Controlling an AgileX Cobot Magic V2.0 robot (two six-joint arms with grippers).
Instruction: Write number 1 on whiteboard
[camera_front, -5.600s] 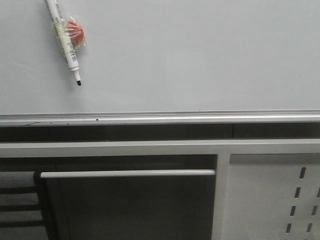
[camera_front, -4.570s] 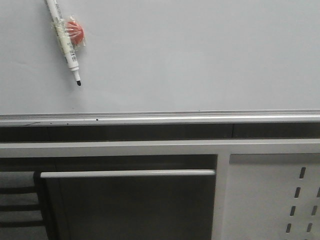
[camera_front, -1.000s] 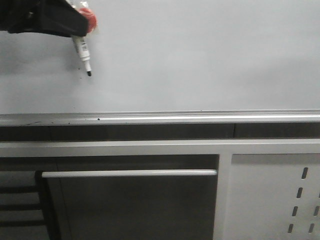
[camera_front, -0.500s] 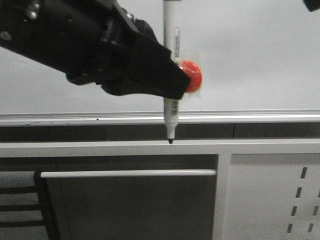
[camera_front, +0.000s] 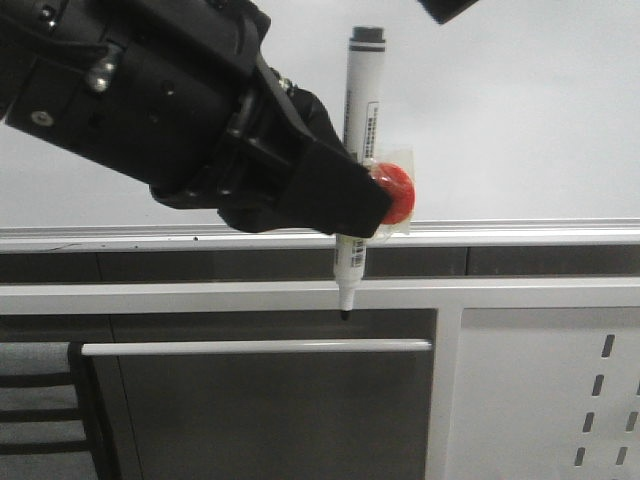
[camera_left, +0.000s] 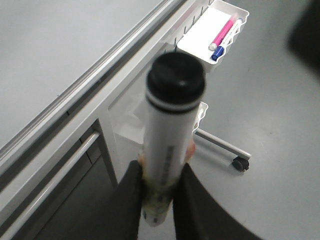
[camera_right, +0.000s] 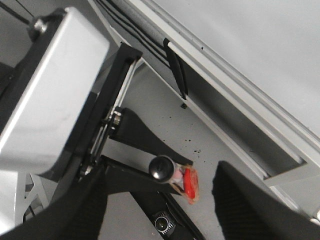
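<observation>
My left gripper (camera_front: 350, 212) is shut on a white marker (camera_front: 358, 110) with a red magnet (camera_front: 397, 192) taped to it. The marker stands upright in front of the whiteboard (camera_front: 520, 120), its black tip (camera_front: 345, 315) below the silver rail (camera_front: 500, 234). In the left wrist view the fingers (camera_left: 131, 190) pinch the marker barrel (camera_left: 170, 135). My right gripper (camera_right: 161, 172) is open, above the marker's black end cap (camera_right: 163, 167), and shows at the front view's top edge (camera_front: 450, 8). No number 1 stroke shows on the board.
Below the rail is a dark cabinet front with a silver handle bar (camera_front: 250, 347) and a white perforated panel (camera_front: 540, 400). A white side tray (camera_left: 220, 35) holds pink and blue pens. A caster wheel (camera_left: 241, 164) stands on the grey floor.
The marker hung on the board at upper left. My left gripper took it and carried it right and down, off the board. My right gripper has come in at the top.
</observation>
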